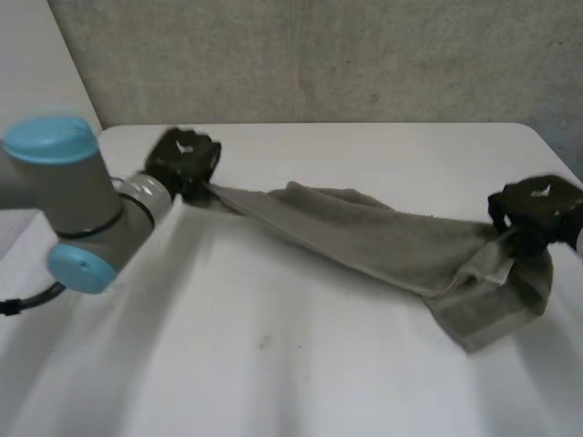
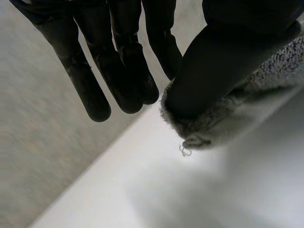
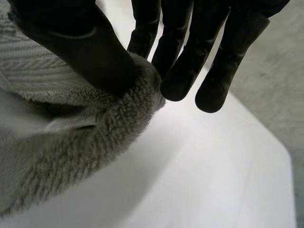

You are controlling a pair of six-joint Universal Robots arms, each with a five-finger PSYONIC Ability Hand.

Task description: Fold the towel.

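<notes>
A grey towel point(image 1: 383, 238) hangs stretched between my two hands above the white table point(image 1: 301, 364), sagging and bunched at its right end. My left hand point(image 1: 183, 160) is shut on the towel's left corner point(image 2: 199, 126), with the thumb point(image 2: 213, 71) pressing the cloth against the fingers point(image 2: 118, 76). At the right end, my right hand point(image 1: 536, 206) is shut on the towel's edge point(image 3: 95, 137), pinching it between thumb point(image 3: 80, 47) and fingers point(image 3: 185, 61). A folded flap of towel droops below the right hand.
The table's far edge point(image 1: 364, 125) meets a grey wall point(image 1: 319, 55) behind both hands. My left arm point(image 1: 68, 200) with its light-blue caps fills the near left. The table's right edge point(image 3: 266, 128) runs close beyond my right hand.
</notes>
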